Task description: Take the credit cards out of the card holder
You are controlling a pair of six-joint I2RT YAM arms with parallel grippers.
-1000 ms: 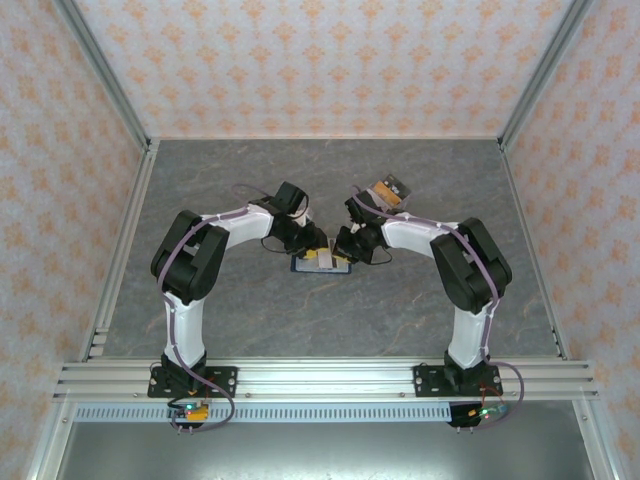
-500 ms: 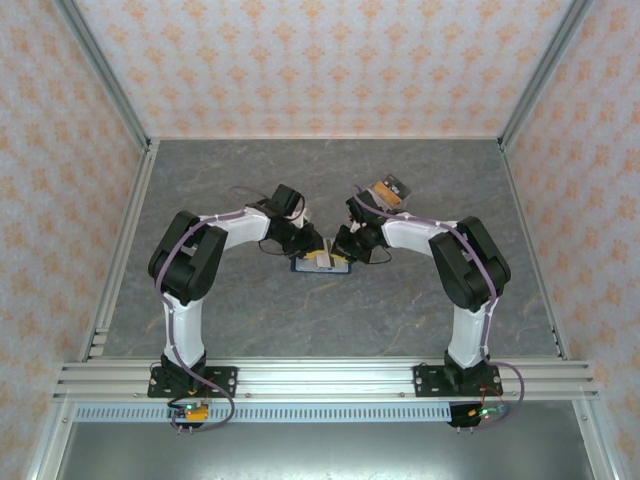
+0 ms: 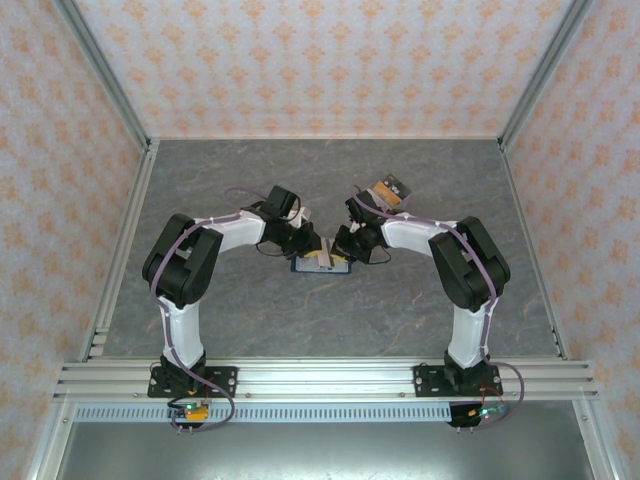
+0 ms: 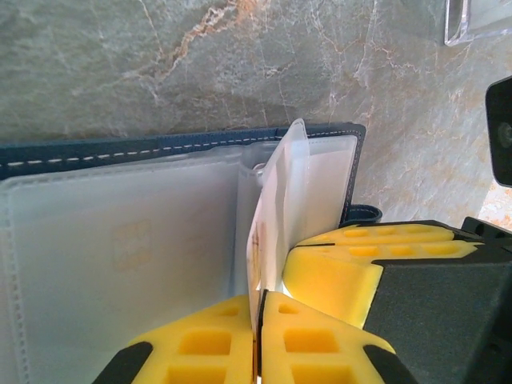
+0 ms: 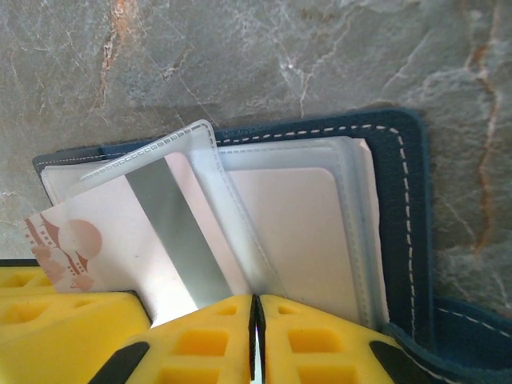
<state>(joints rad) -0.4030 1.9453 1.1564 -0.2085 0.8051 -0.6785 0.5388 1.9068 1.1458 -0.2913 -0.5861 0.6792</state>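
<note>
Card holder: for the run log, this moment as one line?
card holder: open | left claw: shut on card | right claw: shut on sleeve | credit card: not out

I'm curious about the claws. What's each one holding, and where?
By their edges: the left gripper pinches the pale card, the right gripper the clear sleeve.

The dark blue card holder (image 5: 404,240) lies open and flat on the grey worktop (image 5: 240,56). A pale card (image 5: 120,232) with a silver stripe sticks halfway out of a clear pocket (image 5: 204,152). Orange and black loose cards (image 3: 390,190) lie piled nearby, farther back.
</note>
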